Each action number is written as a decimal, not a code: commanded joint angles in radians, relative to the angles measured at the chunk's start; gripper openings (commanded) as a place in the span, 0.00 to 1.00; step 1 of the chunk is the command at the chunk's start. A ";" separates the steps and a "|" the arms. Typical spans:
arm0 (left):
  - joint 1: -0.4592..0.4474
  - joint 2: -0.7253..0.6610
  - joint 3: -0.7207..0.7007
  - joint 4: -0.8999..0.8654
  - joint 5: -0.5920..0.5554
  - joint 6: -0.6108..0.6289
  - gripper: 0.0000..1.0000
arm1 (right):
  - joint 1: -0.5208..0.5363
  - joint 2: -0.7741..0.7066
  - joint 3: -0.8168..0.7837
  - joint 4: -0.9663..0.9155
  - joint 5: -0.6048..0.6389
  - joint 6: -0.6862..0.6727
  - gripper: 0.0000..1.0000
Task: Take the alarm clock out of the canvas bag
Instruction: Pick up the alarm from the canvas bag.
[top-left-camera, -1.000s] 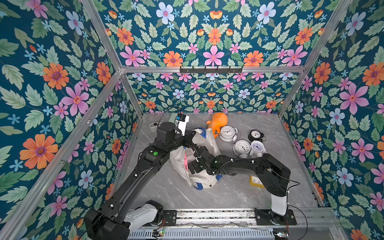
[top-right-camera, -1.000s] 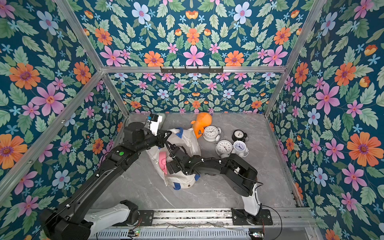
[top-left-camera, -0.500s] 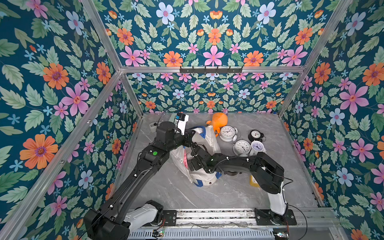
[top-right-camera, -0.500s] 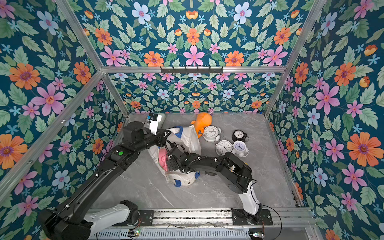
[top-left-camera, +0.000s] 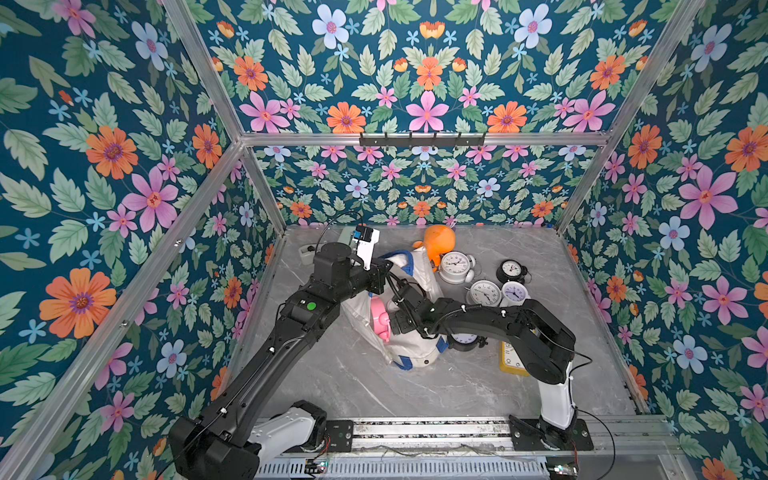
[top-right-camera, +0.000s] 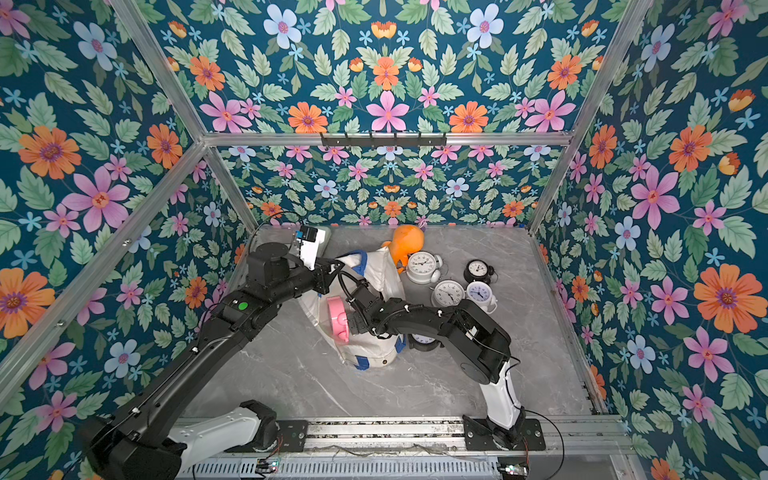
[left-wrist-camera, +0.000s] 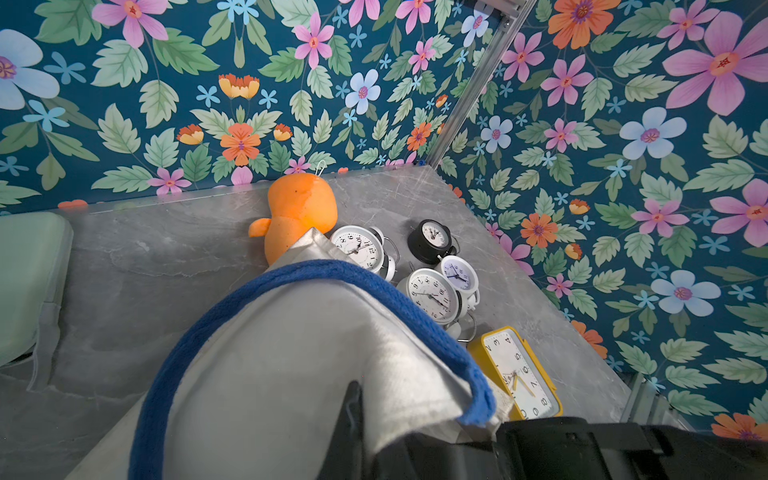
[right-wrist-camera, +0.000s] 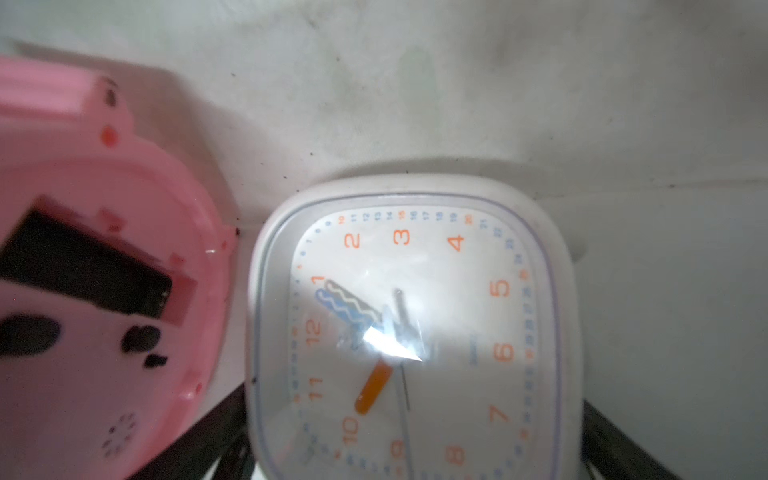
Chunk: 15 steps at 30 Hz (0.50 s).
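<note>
Right wrist view: inside the canvas bag (right-wrist-camera: 457, 83) on the table (top-left-camera: 353, 386), the right hand (right-wrist-camera: 415, 457) spreads astride the white alarm clock (right-wrist-camera: 415, 324), beside a pink clock (right-wrist-camera: 104, 270). It should close squarely on the sides, then lift. Farther, the left hand (top-left-camera: 385, 269) pinches the bag's rim. More pink shows than a second ago.

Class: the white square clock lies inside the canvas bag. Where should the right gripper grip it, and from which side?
Grip the white clock across its two opposite straight sides, coming face-on through the mouth of the canvas bag. Its face points at the right gripper, whose open jaws flank the case; the pink clock sits close beside one side, so that finger has little room.
</note>
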 joint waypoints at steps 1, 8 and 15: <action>0.001 0.000 0.010 0.070 0.006 -0.007 0.00 | 0.000 -0.001 0.006 0.004 -0.009 -0.011 0.99; 0.001 0.003 0.005 0.070 0.008 -0.007 0.00 | -0.005 0.026 0.056 -0.031 0.042 -0.029 0.99; 0.001 0.008 0.005 0.071 0.008 -0.011 0.00 | -0.009 0.043 0.087 -0.054 0.067 -0.037 0.98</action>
